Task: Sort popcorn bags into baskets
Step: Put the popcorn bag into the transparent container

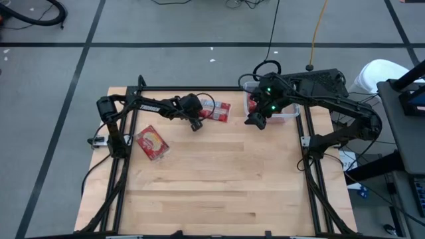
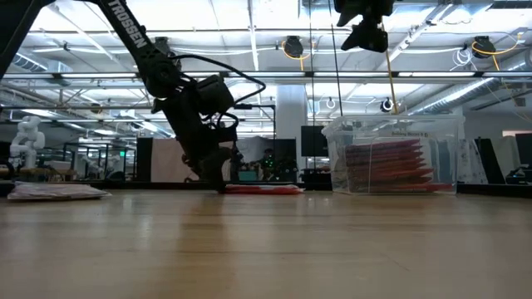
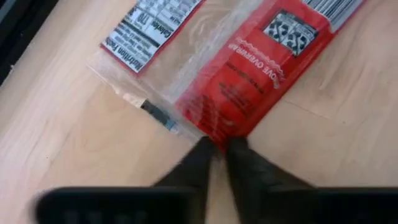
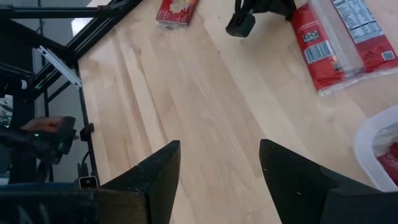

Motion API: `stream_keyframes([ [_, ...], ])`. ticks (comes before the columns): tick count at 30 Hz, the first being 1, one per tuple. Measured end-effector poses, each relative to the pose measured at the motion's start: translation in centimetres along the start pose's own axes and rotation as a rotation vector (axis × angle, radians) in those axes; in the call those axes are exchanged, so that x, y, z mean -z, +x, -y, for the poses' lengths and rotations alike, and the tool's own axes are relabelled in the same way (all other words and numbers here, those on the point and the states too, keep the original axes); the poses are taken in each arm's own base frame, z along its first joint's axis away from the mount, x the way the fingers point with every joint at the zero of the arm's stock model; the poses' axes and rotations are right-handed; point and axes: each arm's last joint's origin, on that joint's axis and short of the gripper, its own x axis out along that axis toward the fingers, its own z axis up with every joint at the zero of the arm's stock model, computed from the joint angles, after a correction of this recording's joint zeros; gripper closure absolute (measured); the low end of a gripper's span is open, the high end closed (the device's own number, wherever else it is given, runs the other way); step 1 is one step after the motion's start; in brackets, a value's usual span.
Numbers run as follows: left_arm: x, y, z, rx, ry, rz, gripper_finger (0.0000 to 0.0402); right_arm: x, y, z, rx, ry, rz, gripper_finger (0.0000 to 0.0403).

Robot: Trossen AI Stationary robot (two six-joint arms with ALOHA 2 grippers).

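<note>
The left gripper (image 1: 195, 125) is low at the wooden table (image 1: 219, 179), its dark fingers (image 3: 199, 163) nearly closed on the edge of a flat red popcorn packet in clear wrap (image 3: 249, 81). Another red packet with a yellow popcorn picture (image 1: 151, 142) lies well apart, back toward the left arm's base. The right gripper (image 4: 217, 165) hangs high with fingers wide apart, holding nothing, beside the clear plastic rectangular tub (image 2: 395, 155) filled with red packets.

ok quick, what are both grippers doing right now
Left gripper: jaws nearly shut, pinching the corner of a popcorn bag on the table.
Right gripper: open, empty, raised beside the clear tub.
</note>
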Motion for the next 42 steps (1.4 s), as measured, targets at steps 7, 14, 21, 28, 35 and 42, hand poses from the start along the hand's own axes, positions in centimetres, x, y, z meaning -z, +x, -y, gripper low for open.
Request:
stream_keyframes([
  [7,0.0,-1.0,0.3,0.053,-0.060,-0.007,0.0397,-0.1,0.0,0.0,0.002,-0.005,0.007,0.0193],
  [14,-1.1,-4.4,0.3,0.141,-0.152,0.059,0.0399,-0.4,0.0,0.2,0.108,-0.012,0.076,0.0193],
  [21,-2.3,-8.3,0.3,0.292,-0.350,0.150,0.0400,-1.2,0.0,0.1,0.155,-0.152,0.154,0.0193],
  [28,-3.1,-10.3,0.2,0.384,-0.533,0.207,0.0401,-1.4,1.0,0.9,0.281,-0.304,0.186,0.0188],
  [35,-3.2,-10.5,0.2,0.401,-0.587,0.212,0.0401,-0.4,4.0,2.2,0.272,-0.304,0.208,0.0177],
  [42,-3.9,-10.7,-0.3,0.473,-0.603,0.266,0.0401,0.5,6.3,3.2,0.264,-0.343,0.248,0.0177],
])
